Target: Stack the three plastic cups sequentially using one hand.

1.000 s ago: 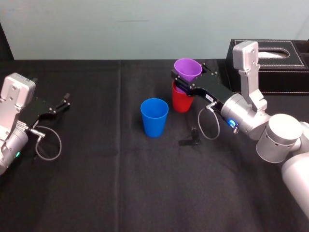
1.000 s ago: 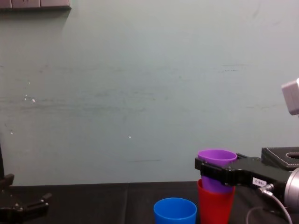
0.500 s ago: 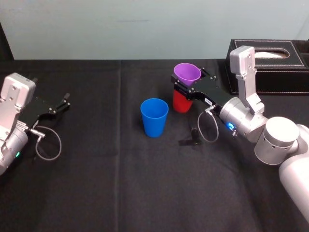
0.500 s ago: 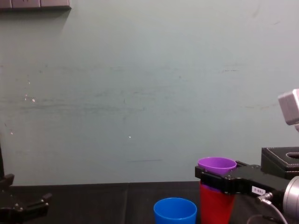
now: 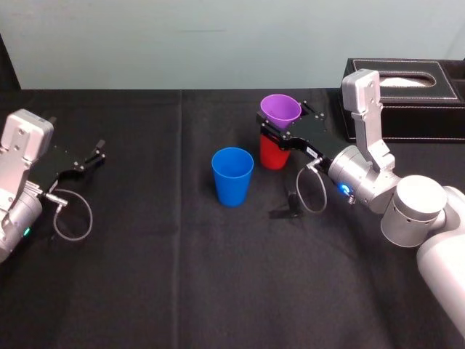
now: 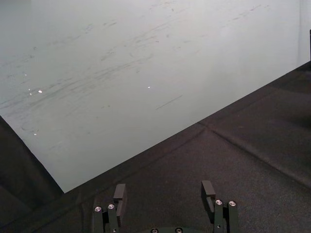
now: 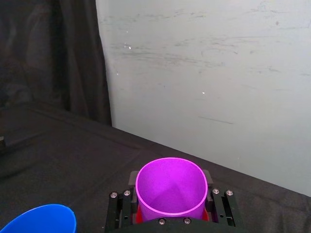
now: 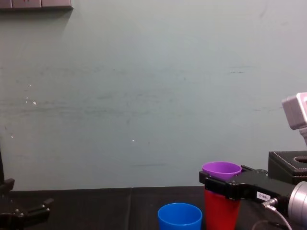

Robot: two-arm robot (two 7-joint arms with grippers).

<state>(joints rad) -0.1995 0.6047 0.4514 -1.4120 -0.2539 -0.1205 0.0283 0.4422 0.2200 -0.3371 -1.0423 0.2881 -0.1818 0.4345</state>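
Three cups: right tool (image 5: 285, 121) holds purple (image 5: 280, 107) in red (image 5: 273, 156), blue (image 5: 232, 177) apart

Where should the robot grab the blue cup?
Just under the rim of the blue cup, fingers on opposite sides, coming level from the robot's right, where the right gripper holds the purple cup. It stands upright, alone, widening upward, so it shouldn't slip.

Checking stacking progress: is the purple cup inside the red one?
In. The purple cup sits nested in the red cup, rim showing above the right pincer gripping it.
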